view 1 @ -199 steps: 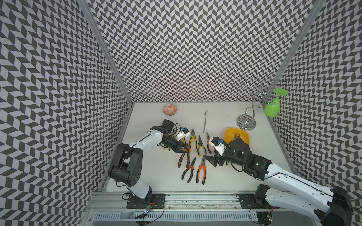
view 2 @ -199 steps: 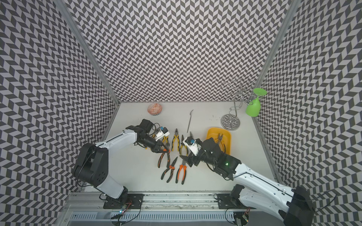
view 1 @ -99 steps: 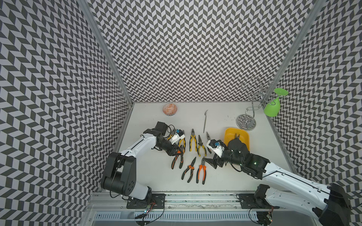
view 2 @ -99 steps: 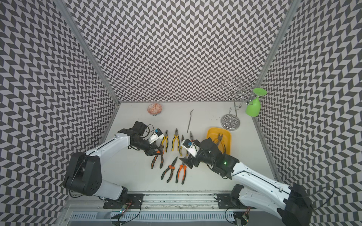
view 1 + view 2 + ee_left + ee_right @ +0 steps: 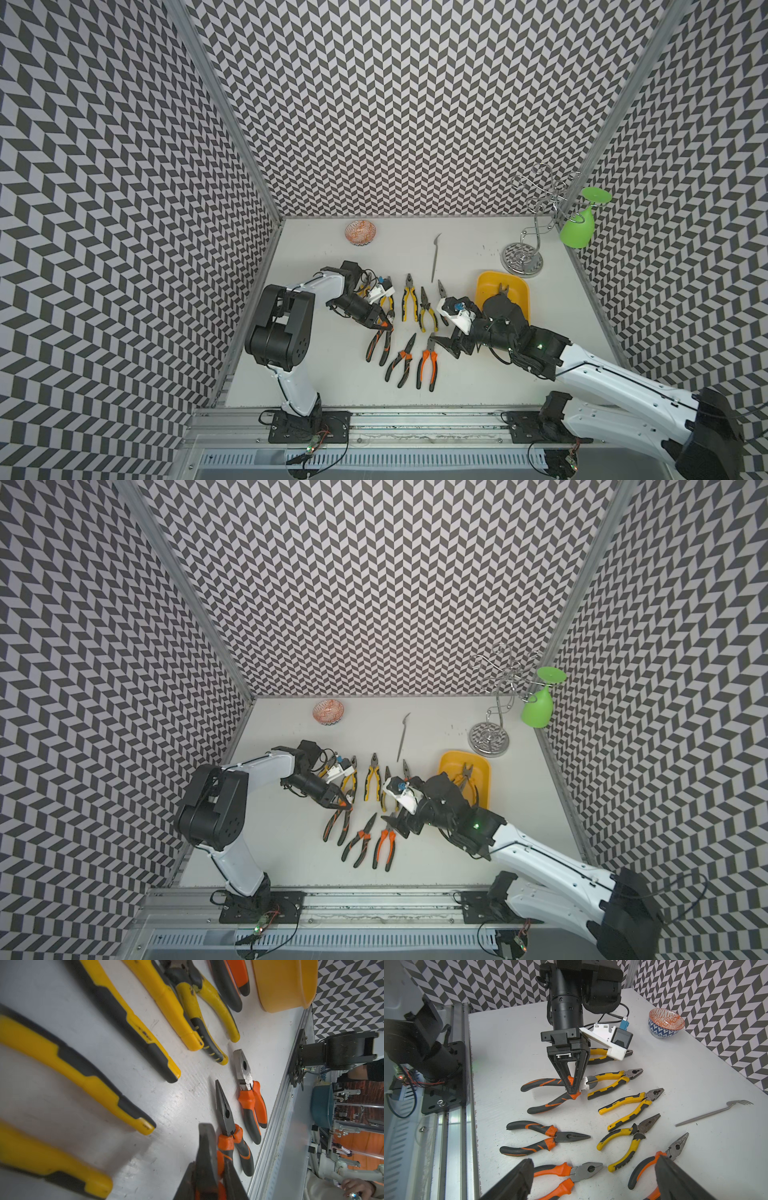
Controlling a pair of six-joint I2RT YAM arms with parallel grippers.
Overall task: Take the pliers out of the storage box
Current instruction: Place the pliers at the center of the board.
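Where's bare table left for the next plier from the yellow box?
Bare: back strip between the orange bowl and the fork; near-left patch between the left arm and the orange-handled pliers; strip between the storage box and the right wall. Crowded: mid-table, yellow-handled pliers behind the orange row, left pincer and right pincer over them.

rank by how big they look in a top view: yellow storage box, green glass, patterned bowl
storage box, partly hidden by the right arm
green glass, hung nearer the camera, so its rank is unsure
patterned bowl
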